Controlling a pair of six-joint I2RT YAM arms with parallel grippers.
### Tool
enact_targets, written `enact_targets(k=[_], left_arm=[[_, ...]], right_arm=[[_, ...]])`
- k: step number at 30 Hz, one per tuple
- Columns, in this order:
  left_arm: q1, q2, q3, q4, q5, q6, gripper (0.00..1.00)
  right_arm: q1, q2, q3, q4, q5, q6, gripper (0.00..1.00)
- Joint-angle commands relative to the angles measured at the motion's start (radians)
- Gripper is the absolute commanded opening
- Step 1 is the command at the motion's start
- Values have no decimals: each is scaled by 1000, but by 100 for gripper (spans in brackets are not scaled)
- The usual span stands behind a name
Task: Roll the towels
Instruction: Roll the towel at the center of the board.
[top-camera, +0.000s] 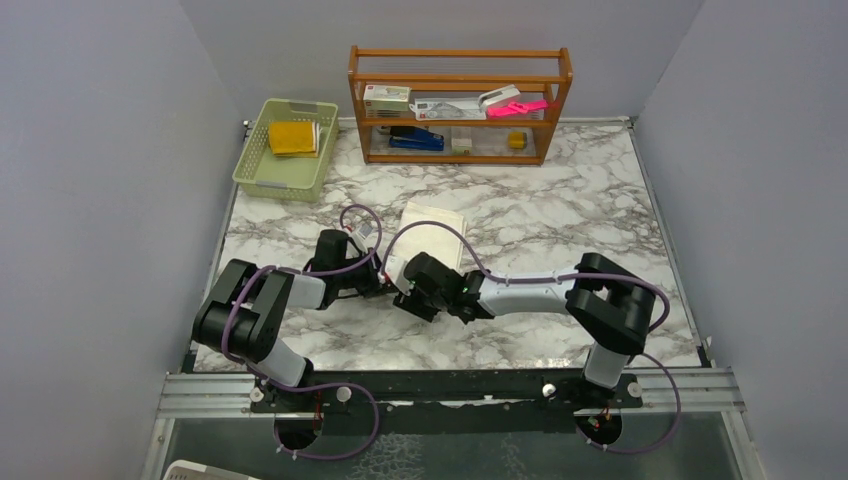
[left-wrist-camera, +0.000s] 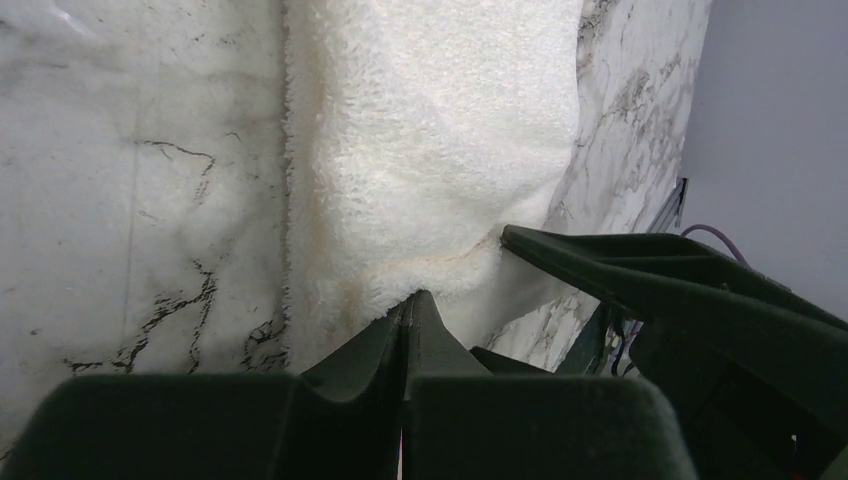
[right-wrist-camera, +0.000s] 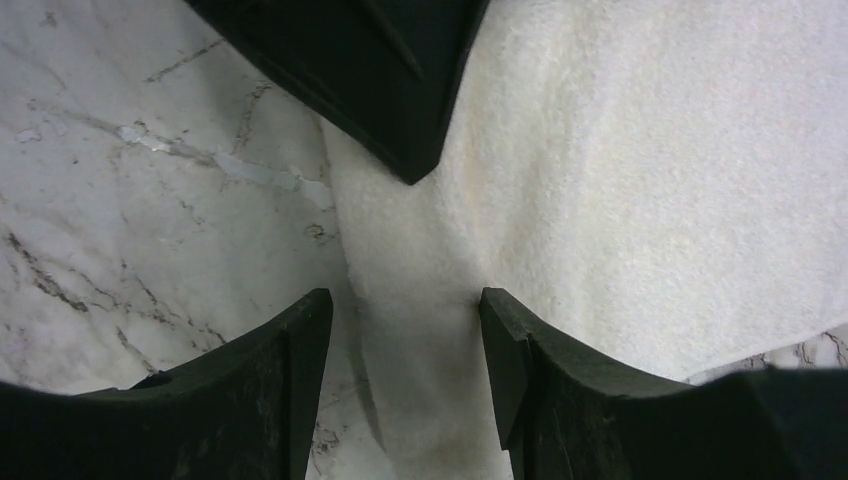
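Where grey walls (top-camera: 100, 150) box marble table (top-camera: 560, 200), cream towel (top-camera: 432, 225) lies.

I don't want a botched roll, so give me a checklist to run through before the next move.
1. Left gripper shut on the white towel edge: ok.
2. Right gripper gripping the towel: not ok, open, fingers straddle the edge.
3. Clearance between the grippers: cannot tell, tips very near each other.
4. Far part of the towel lying flat: ok.
5. Yellow towel out of the way: ok, in the basket.
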Motion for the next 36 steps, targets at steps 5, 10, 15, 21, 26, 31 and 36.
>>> enact_targets(k=[5,10,15,21,26,31,36], left_arm=[[-8,60,-22,-143,-165,80,0],[-7,61,-16,-147,-161,78,0],[-7,61,0,-157,-155,74,0],[-5,44,24,-180,-134,61,0],[11,-34,95,-295,-132,79,7],[64,-130,200,-429,-115,128,40],[145,-202,260,-525,-91,175,50]], right_arm=[[-39,84,35,-126,19,49,52],[-38,131,61,-188,3,57,45],[-38,172,85,-235,-23,59,33],[-39,187,108,-264,-77,83,16],[-57,146,131,-267,-200,134,1],[-87,98,139,-266,-304,171,1],[-126,49,137,-260,-442,232,1]])
